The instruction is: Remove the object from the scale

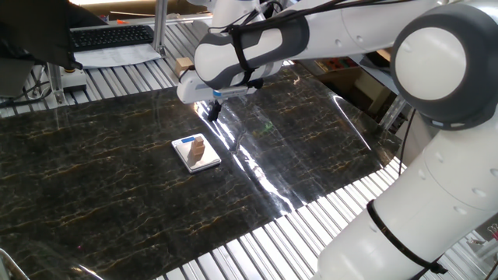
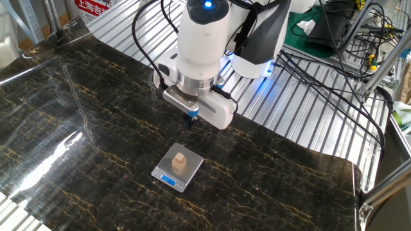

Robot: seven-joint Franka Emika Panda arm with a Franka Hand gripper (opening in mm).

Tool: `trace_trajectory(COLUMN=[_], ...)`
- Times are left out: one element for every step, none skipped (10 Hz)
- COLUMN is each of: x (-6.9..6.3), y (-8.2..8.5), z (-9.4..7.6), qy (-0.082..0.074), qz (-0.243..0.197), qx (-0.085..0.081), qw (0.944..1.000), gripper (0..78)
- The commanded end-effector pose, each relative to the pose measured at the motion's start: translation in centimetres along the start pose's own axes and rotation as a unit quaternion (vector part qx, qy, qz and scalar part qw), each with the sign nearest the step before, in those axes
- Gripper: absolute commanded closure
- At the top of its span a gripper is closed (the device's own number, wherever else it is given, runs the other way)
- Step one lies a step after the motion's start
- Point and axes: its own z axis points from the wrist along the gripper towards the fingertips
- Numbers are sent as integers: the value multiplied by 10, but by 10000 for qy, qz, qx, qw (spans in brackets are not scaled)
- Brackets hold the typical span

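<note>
The worktop (image 2: 77, 109) was black marble veined in gold-brown. The scale (image 2: 178, 168) was silvery-white with a blue display strip (along one edge), and the object (image 2: 180, 160) on it was tan-brown. The arm (image 2: 202, 45) was white with grey joints and a blue light on top.

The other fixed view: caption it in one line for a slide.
Franka gripper hovers above the marble-patterned mat, short of the pocket scale carrying a small wooden block.
</note>
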Motion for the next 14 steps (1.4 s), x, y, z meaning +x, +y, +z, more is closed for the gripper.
trace_trajectory(x=[-1,-1,-1,-1,-1,-1,-1,-1,-2,-8,-11,-19,-23,-25], y=[0,0,0,0,0,0,0,0,2,11,16,29,36,37], z=[-1,-1,-1,-1,-1,-1,-1,-1,1,10,15,32,41,45], qy=[-49,-42,53,163,298,308,338,332,329,309,308,288,226,199], qz=[-144,-128,-102,-92,-140,-146,-276,-275,-262,-224,-197,-74,37,80], qx=[-9,19,30,85,82,77,43,58,62,72,72,74,65,50], qw=[9999,9999,9999,9998,9994,9994,9990,9991,9991,9992,9993,9995,9997,9998], gripper=[776,776,776,776,776,776,776,776,776,776,776,776,776,776])
